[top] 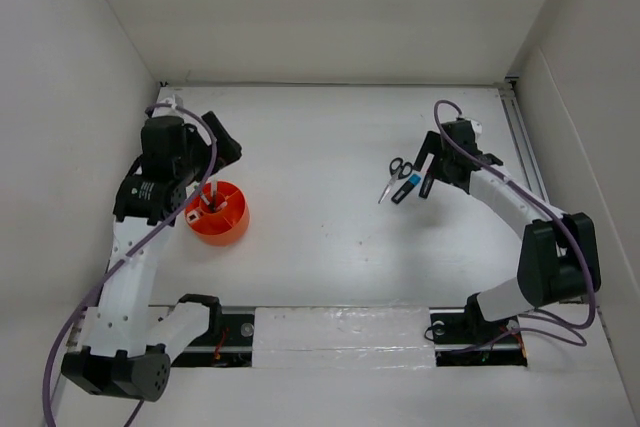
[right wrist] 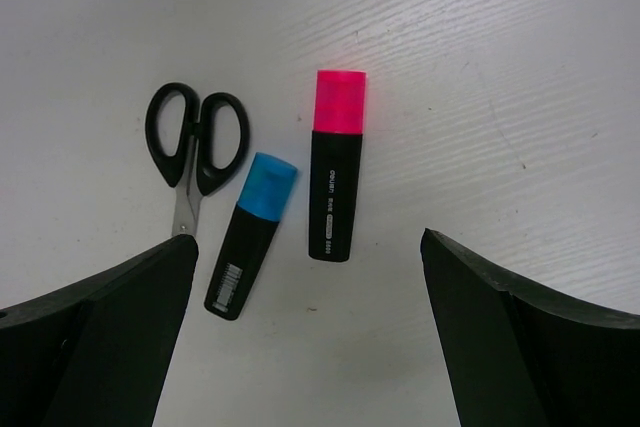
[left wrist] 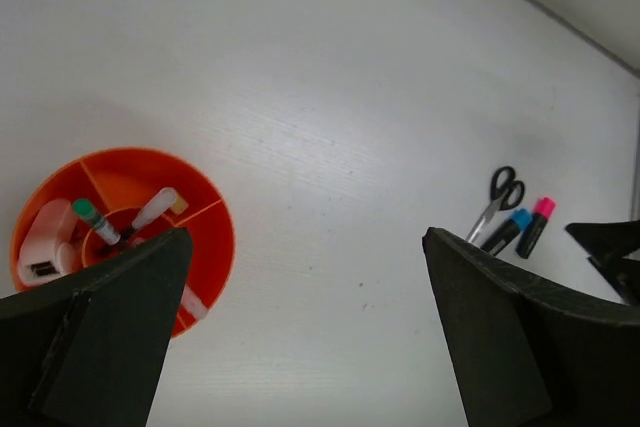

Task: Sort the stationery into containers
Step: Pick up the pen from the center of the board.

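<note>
An orange cup stands at the left; in the left wrist view the cup has compartments holding a white eraser, a green-capped pen and a white marker. My left gripper hangs open beside and above it, its jaws wide apart with nothing between them. At the right, black-handled scissors, a blue highlighter and a pink highlighter lie side by side on the table. My right gripper hovers open just above them, close to the pink highlighter's black end.
White walls close in the table on the left, back and right. A metal rail runs along the right edge. Both arm bases sit on the near edge.
</note>
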Tool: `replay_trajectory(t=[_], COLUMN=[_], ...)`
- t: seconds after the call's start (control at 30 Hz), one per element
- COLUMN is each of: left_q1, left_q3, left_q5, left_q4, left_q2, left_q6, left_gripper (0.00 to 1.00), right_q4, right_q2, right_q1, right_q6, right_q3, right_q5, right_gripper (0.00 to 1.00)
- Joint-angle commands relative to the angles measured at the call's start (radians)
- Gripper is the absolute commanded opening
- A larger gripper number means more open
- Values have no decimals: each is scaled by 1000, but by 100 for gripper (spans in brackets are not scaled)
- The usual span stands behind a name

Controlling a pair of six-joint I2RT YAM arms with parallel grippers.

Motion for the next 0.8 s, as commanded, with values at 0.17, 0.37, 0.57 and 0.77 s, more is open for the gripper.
replay_trajectory(t=[0.17,0.37,0.57,0.77], left_q1=[-4,-203,-203,-203], left_q3=[111,192,163,35], left_q5=[196,-3,77,266], left_q4=[116,80,127,201], left_q2=[139,254,253,281], left_q6=[9,6,49,69], left_gripper=[100,100,100,100], right_q4=[41,61,75,75], right_q2=[38,95,162,222], right_q1=[-13,-54,-83,-83], right_q6=[39,23,5,5], right_q3=[-3,-14,9,55], right_q5=[79,79,34,3], right_gripper=[100,98,96,89])
